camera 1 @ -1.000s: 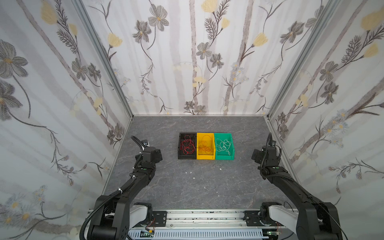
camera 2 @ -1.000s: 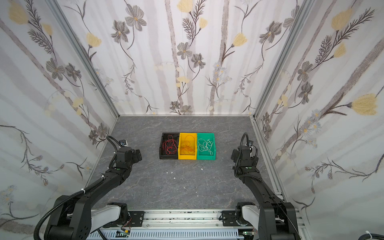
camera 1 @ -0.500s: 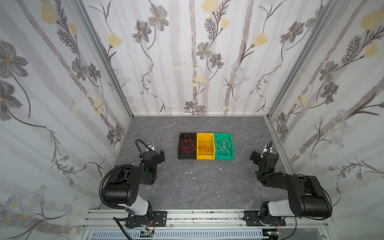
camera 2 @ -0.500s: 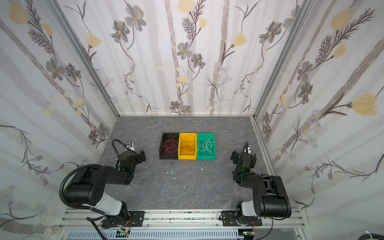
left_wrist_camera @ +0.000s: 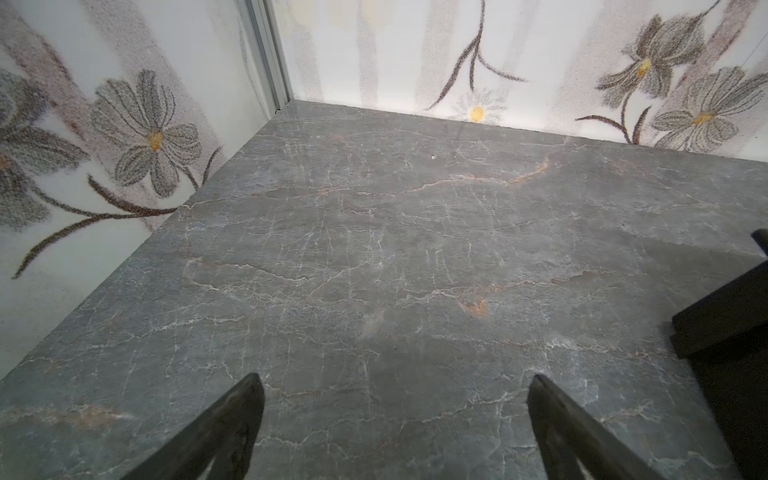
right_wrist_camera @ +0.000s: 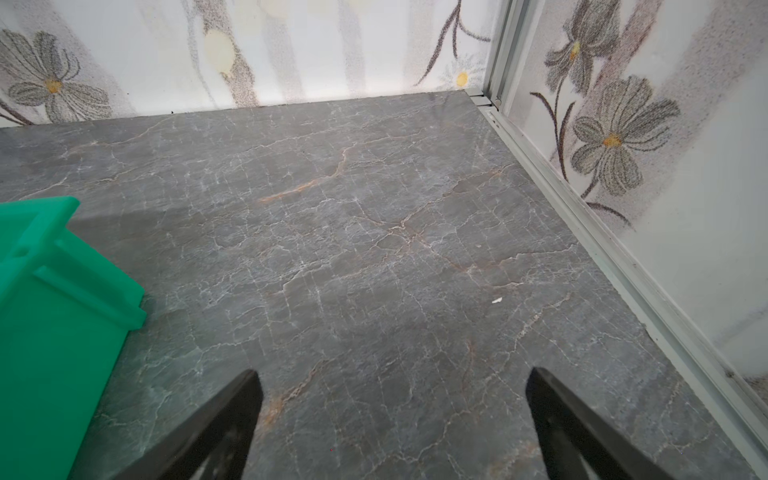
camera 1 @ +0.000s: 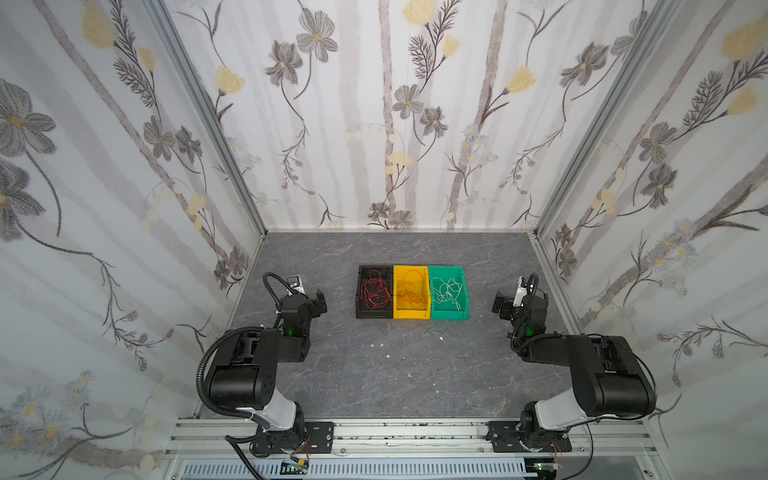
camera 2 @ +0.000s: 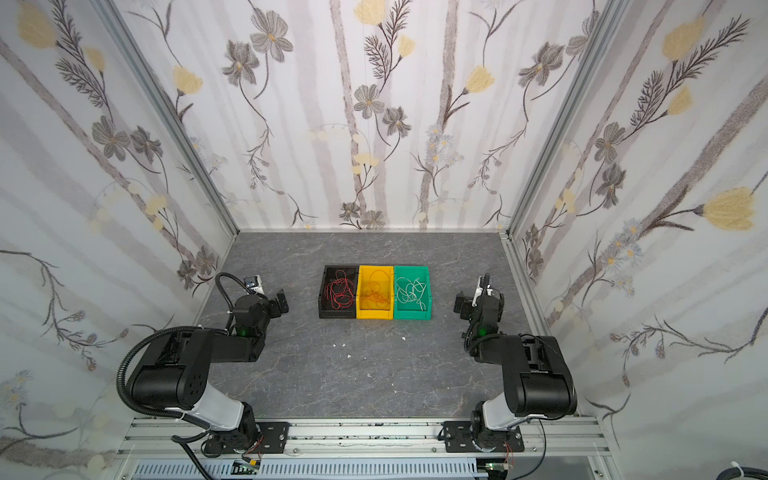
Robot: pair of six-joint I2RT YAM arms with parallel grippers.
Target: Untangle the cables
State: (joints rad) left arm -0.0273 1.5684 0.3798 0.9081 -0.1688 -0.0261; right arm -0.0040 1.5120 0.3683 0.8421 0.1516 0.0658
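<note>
We see arms folded back toward desk front edge; left pincer, right pincer gaping, empty; cables sorted in bins, looks done

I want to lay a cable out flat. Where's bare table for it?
Widest: the table in front of the bins, down to the rail. Also behind the bins, up to the back wall. Tight: black bin to left gripper, green bin to right gripper.

Two grippers: left gripper and right gripper. Between their jaws stand three bins: black bin, yellow bin, green bin. Three bundles: red cables, orange cables, white cables; strands per bundle uncountable.
</note>
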